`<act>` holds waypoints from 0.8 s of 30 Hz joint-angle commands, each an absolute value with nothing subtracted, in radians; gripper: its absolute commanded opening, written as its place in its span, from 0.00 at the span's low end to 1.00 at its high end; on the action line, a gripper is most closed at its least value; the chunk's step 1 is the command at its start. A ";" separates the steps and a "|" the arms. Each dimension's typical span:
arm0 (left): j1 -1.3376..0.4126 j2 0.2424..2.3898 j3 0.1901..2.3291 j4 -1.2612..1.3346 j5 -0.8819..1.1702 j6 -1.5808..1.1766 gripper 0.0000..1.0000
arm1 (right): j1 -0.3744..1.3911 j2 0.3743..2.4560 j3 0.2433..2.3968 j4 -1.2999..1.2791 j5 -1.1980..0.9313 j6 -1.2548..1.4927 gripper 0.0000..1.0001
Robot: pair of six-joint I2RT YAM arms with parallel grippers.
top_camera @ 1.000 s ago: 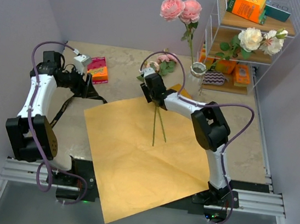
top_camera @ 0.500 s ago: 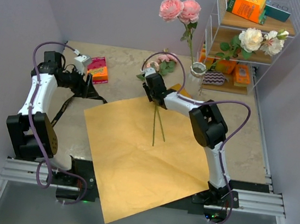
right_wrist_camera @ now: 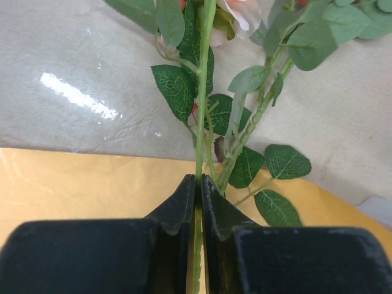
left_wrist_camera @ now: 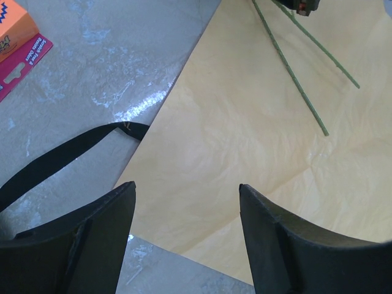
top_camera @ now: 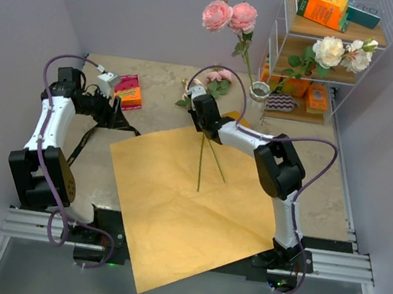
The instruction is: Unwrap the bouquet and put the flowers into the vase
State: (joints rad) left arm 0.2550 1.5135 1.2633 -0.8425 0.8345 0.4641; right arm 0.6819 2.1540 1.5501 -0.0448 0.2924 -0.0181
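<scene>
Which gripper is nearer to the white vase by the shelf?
Right. The right gripper, shut on a flower stem, sits just left of the vase. The left gripper is open, much farther left, past the paper.

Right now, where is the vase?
In the top view, the vase stands far back, right of centre, beside the wire shelf, with pink roses in it.
</scene>
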 commanded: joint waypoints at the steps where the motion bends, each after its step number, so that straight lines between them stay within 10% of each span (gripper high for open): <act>1: 0.258 1.511 1.275 -0.830 0.867 0.463 0.73 | 0.698 2.028 1.519 0.023 0.261 -0.008 0.06; 24: 0.258 1.479 1.270 -0.848 0.871 0.474 0.73 | 0.822 1.362 1.345 0.354 0.095 -0.222 0.00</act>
State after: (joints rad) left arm 0.2550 1.5131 1.2633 -0.8474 0.8371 0.4648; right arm 0.8299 1.5215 1.3384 0.1680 0.1093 -0.1146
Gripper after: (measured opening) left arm 0.729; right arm 0.044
